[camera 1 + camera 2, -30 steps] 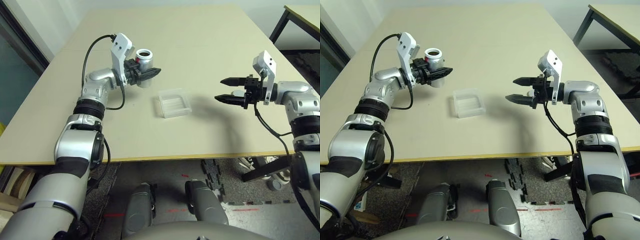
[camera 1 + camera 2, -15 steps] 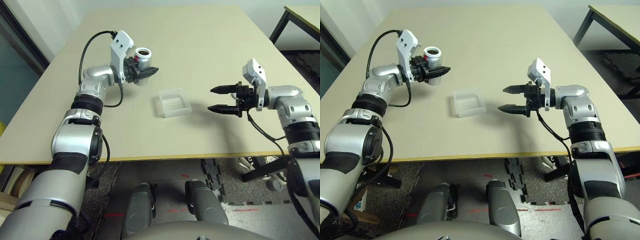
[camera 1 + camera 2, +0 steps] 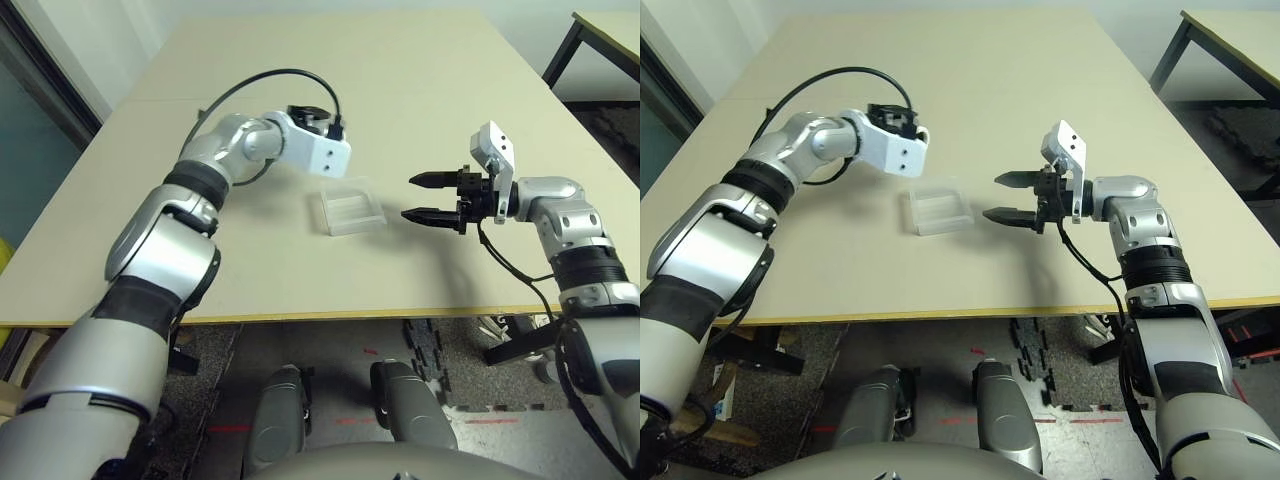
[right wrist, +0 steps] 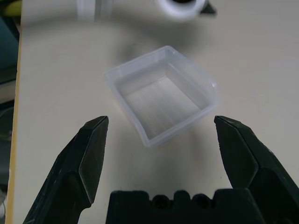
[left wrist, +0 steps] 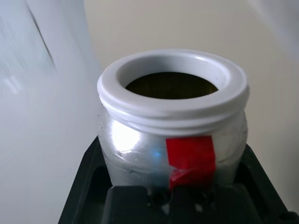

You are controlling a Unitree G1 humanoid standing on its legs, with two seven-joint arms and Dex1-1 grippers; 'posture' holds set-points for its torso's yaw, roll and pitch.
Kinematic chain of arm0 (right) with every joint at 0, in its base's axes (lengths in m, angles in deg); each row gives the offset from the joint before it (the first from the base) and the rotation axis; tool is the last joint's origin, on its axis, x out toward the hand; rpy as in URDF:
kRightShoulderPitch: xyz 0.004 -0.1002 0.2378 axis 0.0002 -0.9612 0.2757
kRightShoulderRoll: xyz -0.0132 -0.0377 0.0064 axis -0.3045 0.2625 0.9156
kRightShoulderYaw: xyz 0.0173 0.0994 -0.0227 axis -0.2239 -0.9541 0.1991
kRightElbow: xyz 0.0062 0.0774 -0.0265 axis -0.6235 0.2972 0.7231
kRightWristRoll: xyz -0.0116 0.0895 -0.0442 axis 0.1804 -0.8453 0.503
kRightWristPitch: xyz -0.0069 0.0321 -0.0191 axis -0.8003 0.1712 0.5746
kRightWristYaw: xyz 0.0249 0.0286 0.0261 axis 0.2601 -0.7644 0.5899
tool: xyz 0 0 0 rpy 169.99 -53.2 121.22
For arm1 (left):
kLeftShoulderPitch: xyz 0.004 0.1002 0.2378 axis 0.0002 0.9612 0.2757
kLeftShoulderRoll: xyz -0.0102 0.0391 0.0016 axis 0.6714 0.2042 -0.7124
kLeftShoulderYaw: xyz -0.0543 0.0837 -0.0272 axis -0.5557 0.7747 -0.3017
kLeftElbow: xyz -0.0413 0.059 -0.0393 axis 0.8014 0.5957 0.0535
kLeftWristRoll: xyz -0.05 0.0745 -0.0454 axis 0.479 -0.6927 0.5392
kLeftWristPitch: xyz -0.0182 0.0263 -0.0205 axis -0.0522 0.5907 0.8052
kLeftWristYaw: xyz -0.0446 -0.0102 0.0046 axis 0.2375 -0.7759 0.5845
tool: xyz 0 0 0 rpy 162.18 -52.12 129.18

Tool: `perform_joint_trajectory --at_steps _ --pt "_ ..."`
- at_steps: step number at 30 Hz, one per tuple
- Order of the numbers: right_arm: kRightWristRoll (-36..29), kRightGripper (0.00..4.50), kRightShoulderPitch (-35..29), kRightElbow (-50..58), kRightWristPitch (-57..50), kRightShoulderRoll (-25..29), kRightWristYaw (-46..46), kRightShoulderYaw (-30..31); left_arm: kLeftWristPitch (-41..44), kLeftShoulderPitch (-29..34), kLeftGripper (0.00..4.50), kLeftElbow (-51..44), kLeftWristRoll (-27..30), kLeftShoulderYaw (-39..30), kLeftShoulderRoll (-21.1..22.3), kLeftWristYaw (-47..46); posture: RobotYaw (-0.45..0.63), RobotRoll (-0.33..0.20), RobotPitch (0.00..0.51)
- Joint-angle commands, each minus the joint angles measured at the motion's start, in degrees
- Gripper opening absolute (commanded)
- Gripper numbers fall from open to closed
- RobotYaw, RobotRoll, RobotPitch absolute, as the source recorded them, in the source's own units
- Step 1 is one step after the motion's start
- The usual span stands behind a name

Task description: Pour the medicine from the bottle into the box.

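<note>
While the left gripper [image 5: 175, 196] clamps one silver, red-striped, uncapped bottle [image 5: 173, 135] at the box's eleven o'clock, one clear frosty box [image 3: 349, 207] lies mid-table; the right gripper [image 3: 422, 198] gapes at its three o'clock.

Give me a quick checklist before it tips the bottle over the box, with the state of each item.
1. Bottle clamped in left gripper: ok.
2. Cap off, mouth open: ok.
3. Box upright on the table, showing nothing inside: ok.
4. Bottle mouth directly over the box: cannot tell; in the head views the left hand sits just beyond its far-left corner.
5. Right gripper open, apart from the box: ok.
6. Medicine inside the bottle: cannot tell, interior dark.
</note>
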Motion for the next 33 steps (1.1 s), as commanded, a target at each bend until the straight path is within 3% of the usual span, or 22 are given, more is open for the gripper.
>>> perform_joint_trajectory --at_steps 1,5,10,14,19,22,24,28,33 --pt "-0.9 4.5 0.5 -1.2 -0.2 -0.4 1.0 -1.0 -1.3 -3.0 2.71 1.9 -9.4 7.9 -1.0 -7.4 -0.22 0.0 0.066" --pt "-1.5 4.5 0.3 -1.2 -0.3 -0.6 1.7 -1.3 -2.0 -4.3 2.71 3.2 -15.9 14.1 -2.1 -12.0 -0.23 0.0 0.071" --pt "-2.0 4.5 -0.5 -0.5 -0.4 -0.8 2.2 -1.3 -0.3 -6.0 2.71 5.1 -16.1 13.7 -3.7 -12.2 -0.24 0.0 0.073" --pt "-2.2 4.5 -0.5 -0.7 -0.3 -0.6 2.3 -1.2 -0.3 -5.9 2.71 5.9 -13.1 10.6 -4.4 -9.4 -0.23 0.0 0.072" --pt "-2.0 4.5 -0.1 -1.7 0.4 -0.4 2.4 -1.1 0.2 -7.3 2.71 5.1 -17.0 13.9 -4.2 -11.6 -0.22 0.0 0.073" --pt "-1.8 4.5 0.2 -2.2 0.5 -0.7 2.5 -0.9 0.0 -6.8 2.71 6.6 -10.1 7.7 -4.4 -4.2 -0.22 0.0 0.073" --pt "-1.8 4.5 0.2 -2.2 0.6 -0.9 2.6 -0.8 2.5 -4.7 2.71 8.0 1.1 -2.7 -5.0 8.2 -0.22 0.0 0.073" --pt "-1.8 4.5 0.4 -2.2 0.8 -1.3 3.0 -0.8 18.2 -2.4 2.71 8.3 23.9 -25.0 -5.6 31.9 -0.24 0.0 0.069" --pt "-1.5 4.5 0.8 -3.2 1.8 -1.8 3.7 -1.0 34.4 0.8 2.71 5.3 37.4 -39.0 -3.3 41.2 -0.23 0.0 0.064"
